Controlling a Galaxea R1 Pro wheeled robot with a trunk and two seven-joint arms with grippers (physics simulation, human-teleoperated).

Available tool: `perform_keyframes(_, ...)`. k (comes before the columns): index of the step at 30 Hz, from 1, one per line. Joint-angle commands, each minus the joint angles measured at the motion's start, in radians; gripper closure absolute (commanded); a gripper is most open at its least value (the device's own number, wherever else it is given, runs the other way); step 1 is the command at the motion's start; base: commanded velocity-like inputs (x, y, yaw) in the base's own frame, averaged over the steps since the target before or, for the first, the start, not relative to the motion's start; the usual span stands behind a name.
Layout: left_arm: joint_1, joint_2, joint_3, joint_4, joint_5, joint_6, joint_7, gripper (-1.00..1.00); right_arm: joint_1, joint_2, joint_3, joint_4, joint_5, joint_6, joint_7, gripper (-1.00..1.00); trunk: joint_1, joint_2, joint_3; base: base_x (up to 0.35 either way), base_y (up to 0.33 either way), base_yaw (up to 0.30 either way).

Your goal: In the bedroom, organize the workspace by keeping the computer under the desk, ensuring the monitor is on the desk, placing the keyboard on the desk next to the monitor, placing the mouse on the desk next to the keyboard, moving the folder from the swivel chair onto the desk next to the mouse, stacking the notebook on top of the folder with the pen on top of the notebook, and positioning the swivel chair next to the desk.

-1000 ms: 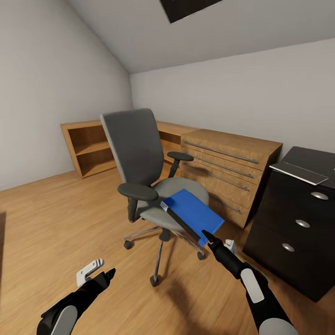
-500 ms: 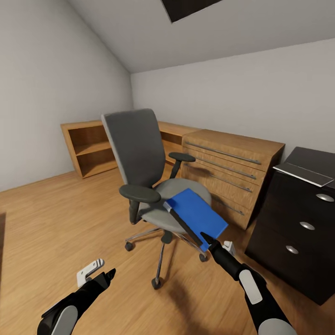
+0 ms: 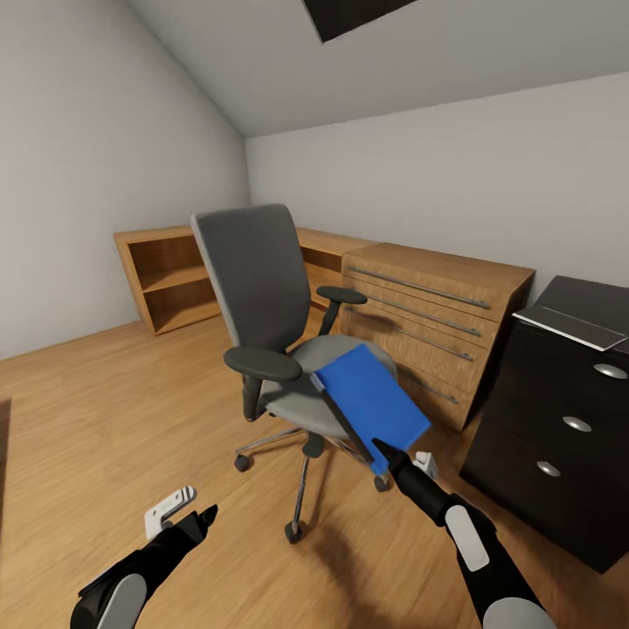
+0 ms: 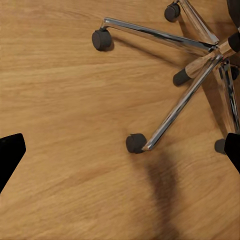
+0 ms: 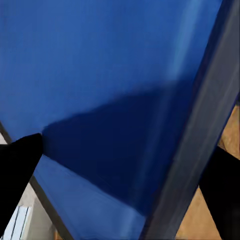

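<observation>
**A:** Why is the flat bright blue folder with the dark spine edge tilted like that?

**B:** The right gripper has it by its near corner, jaws narrowed on the cover. I'd judge it is being lifted off the grey padded swivel chair with black armrests and a chrome base: the far part lies over the seat's front edge and the near corner is raised clear of it. In the right wrist view the blue cover sits between the two dark fingertips, spine to one side.

**A:** And the left gripper?

**B:** Empty, fingers spread wide, hanging low over the wooden floor near the chair's casters.

**A:** Where does the folder go?

**B:** To the glossy black desk with the dark drawer unit, beside the chair. One thin grey notebook lies at its top's near edge.

**A:** Counts?

**B:** One folder, one chair, one notebook, three round drawer knobs, two armrests.
</observation>
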Motion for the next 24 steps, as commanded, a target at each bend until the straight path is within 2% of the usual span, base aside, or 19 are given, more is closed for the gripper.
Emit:
perform_keyframes(1, -0.001, 0.000, 0.000, 0.002, 0.010, 0.003, 0.009, -1.00, -0.001, 0.001, -0.003, 0.000, -0.002, 0.008, 0.001, 1.00, 0.000, 0.000, -0.001, 0.000, 0.000, 0.000)
perform_keyframes(13, -0.001, 0.000, -0.001, 0.006, 0.010, 0.003, 0.009, -1.00, -0.001, -0.002, -0.003, 0.000, -0.002, 0.008, 0.002, 1.00, 0.000, 0.000, -0.001, 0.000, 0.000, 0.000)
perform_keyframes(24, -0.001, 0.000, -0.002, 0.006, 0.008, 0.001, 0.011, -1.00, -0.001, -0.005, -0.004, 0.000, -0.003, 0.007, 0.009, 1.00, -0.005, 0.002, 0.042, 0.000, 0.000, 0.000)
